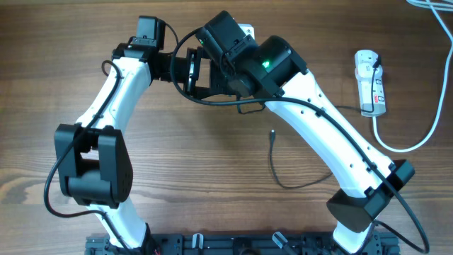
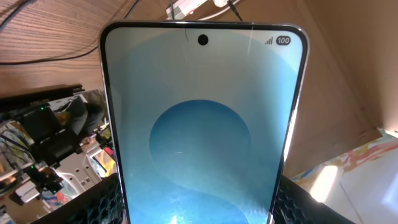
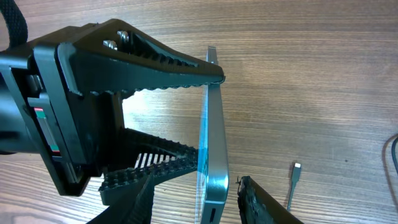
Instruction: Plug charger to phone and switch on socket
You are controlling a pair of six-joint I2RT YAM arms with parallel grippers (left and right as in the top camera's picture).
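The phone (image 2: 202, 124), with a cyan screen, is held off the table between my left gripper's fingers (image 2: 199, 202). In the right wrist view the phone (image 3: 214, 155) is edge-on, clamped by the left gripper's serrated fingers (image 3: 155, 93). My right gripper (image 3: 199, 199) is open astride the phone's lower end, with a gap on each side. The charger's thin black cable lies loose on the table with its tip (image 1: 272, 133) free, also seen in the right wrist view (image 3: 296, 169). The white socket strip (image 1: 371, 83) lies at the far right. From overhead the arms hide the phone.
The socket's thick white lead (image 1: 417, 145) loops along the right edge. The charger cable curves across the table (image 1: 283, 183) under the right arm (image 1: 333, 134). Both wrists crowd the top centre (image 1: 226, 57). The table (image 1: 212, 156) is wood.
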